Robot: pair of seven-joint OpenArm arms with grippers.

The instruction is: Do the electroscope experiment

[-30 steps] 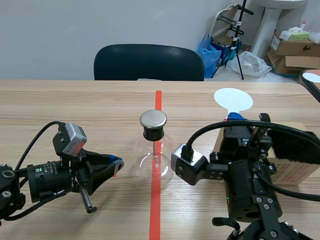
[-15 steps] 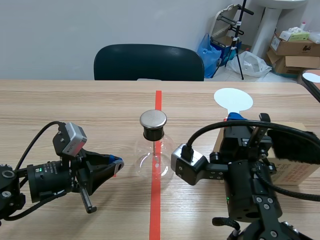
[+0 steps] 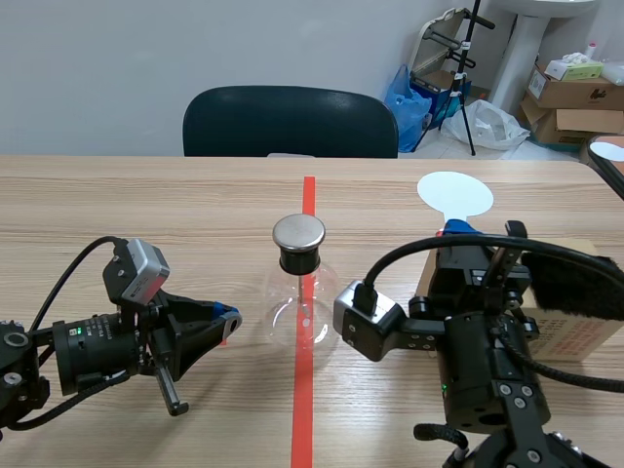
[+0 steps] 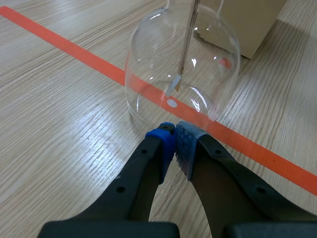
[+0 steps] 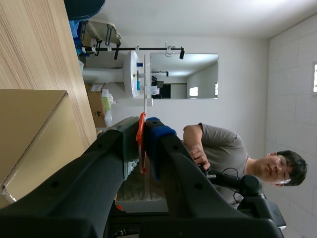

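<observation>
flask (image 3: 302,304) at table (image 3: 146,200) centre; left gripper (image 4: 174,133) beside it; paddle (image 3: 454,193) in right gripper (image 5: 145,130).

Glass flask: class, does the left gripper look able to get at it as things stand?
Probably yes. The left gripper, fingers shut, sits low right before the glass flask, and only a strip of table lies between them. To grasp the flask, it would need to open first.

Flask (image 4: 181,74) dead ahead of left claw (image 4: 174,135), box (image 4: 247,25) beyond; right claw (image 5: 144,127) holding paddle (image 3: 454,192) level; far table (image 3: 146,195) open.
</observation>
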